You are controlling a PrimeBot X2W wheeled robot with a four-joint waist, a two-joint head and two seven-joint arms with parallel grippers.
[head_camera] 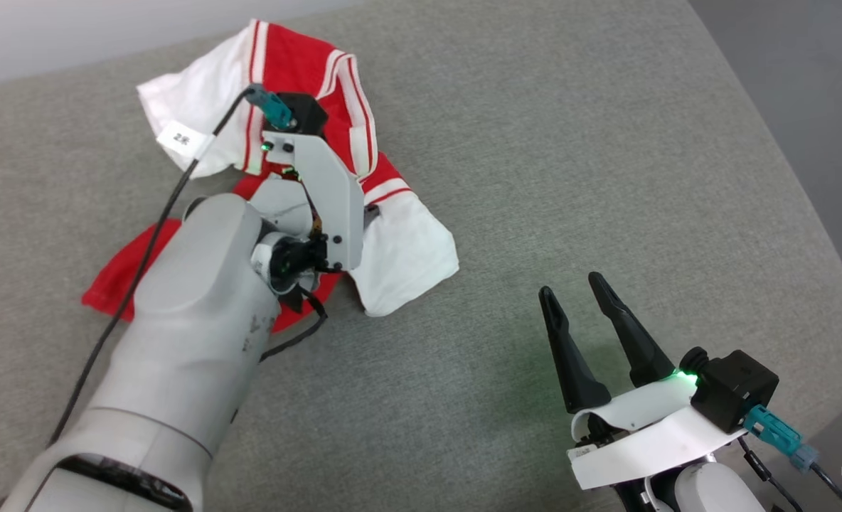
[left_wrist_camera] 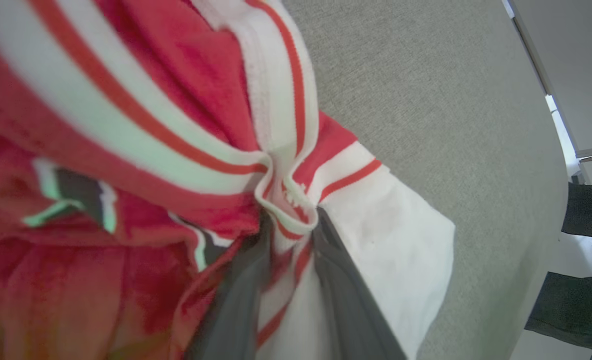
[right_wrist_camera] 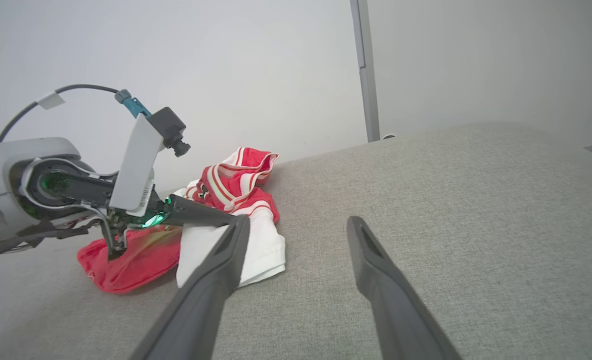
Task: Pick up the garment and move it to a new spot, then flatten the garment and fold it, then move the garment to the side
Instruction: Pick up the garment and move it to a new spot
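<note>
The garment [head_camera: 407, 249] lies crumpled on the grey padded surface at the upper left, red with white sleeves and striped trim. My left gripper [left_wrist_camera: 288, 225] is down in the heap. Its two dark fingers are opening around a bunched fold of the striped trim beside a white sleeve [left_wrist_camera: 401, 240]. In the head view the left wrist and its camera mount cover those fingers. From the right wrist view the garment [right_wrist_camera: 241, 175] sits low under the left arm. My right gripper [head_camera: 570, 284] hovers open and empty at the lower right, well apart from the cloth.
The grey surface [head_camera: 535, 142] curves down along its rounded right edge [head_camera: 840, 284]. A pale wall and an upright metal post [right_wrist_camera: 366, 75] stand behind it. Dark shapes [left_wrist_camera: 591, 210] show beyond the far edge.
</note>
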